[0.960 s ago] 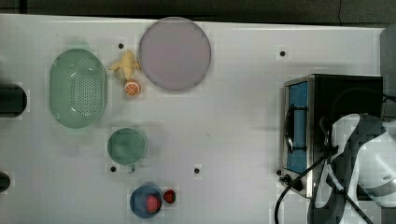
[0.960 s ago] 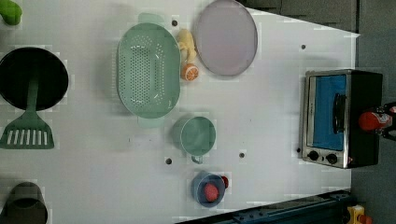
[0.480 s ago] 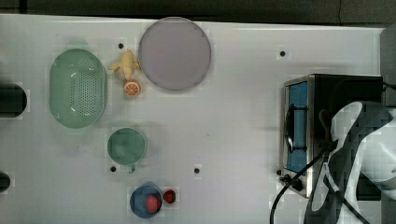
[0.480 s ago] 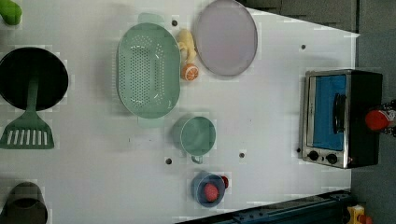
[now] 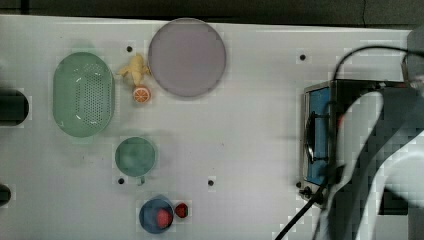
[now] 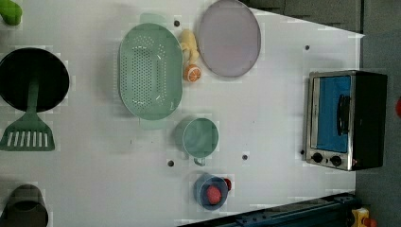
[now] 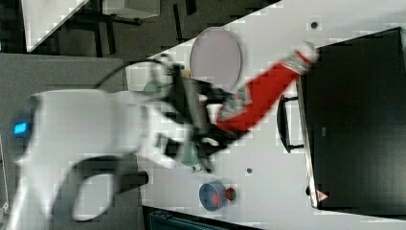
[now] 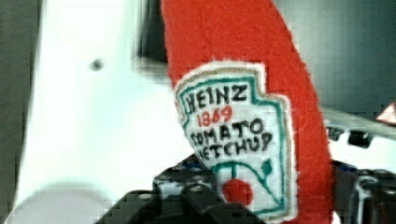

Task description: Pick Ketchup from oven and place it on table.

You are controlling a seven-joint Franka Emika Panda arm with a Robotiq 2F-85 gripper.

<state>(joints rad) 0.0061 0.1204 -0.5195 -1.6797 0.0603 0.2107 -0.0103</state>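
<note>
You now see the end effector [image 7: 218, 125] grasping the ketchup [image 7: 262, 96], lifted beside the oven [image 7: 354, 120]; lowering to the worktop [image 5: 240, 125] remains.

you're looking straight at the ketchup [image 8: 243, 93], a red bottle standing close to the lens, its white shield label reading "heinz 1869 tomato ketchup" in black and red with a green border and a small red tomato. dark gripper [image 8: 205, 200] parts sit against its lower end. beside it lies the white table [image 8: 84, 130] with one small dark hole [image 8: 96, 64].
</note>
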